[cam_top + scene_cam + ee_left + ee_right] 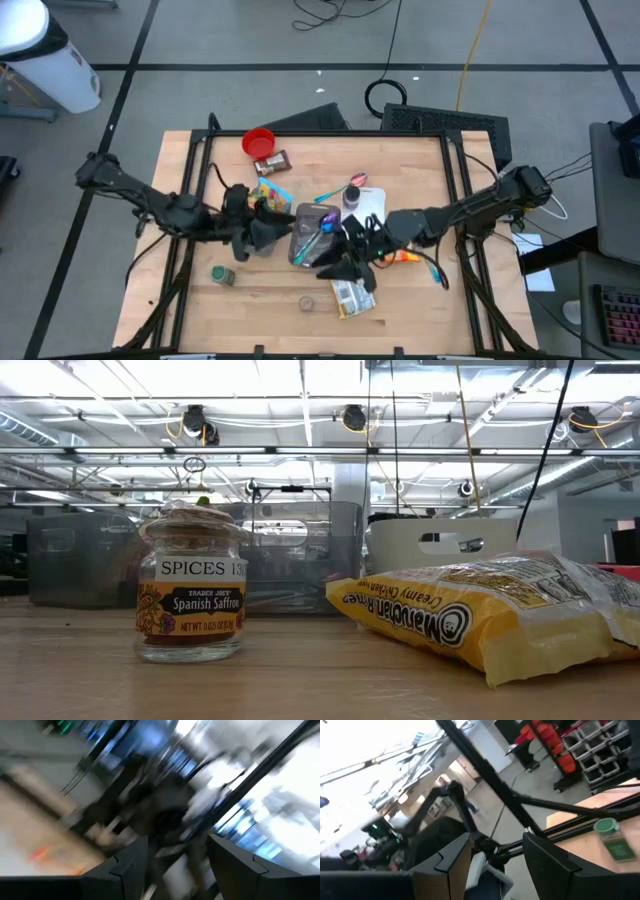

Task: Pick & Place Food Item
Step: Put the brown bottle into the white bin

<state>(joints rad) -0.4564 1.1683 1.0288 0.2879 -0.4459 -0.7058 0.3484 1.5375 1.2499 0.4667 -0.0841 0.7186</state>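
Food items lie scattered on the wooden table (420, 310). A yellow noodle packet (352, 297) (490, 610) lies near the front edge, with a small saffron jar (307, 301) (190, 600) beside it. A green-lidded spice jar (222, 275) (615, 842) stands at the front left. A clear container (312, 232) with colourful items sits mid-table. My left gripper (266, 234) (175, 847) hovers at its left side, open and empty. My right gripper (340, 262) (495, 842) hovers at its right front, open and empty, above the noodle packet.
A red cup (259, 142), a brown packet (272, 162) and a colourful packet (270, 192) lie at the far left. A white bin (368, 205) and an orange item (402, 257) lie under the right arm. Grey bins (290, 555) stand on the table in the low view.
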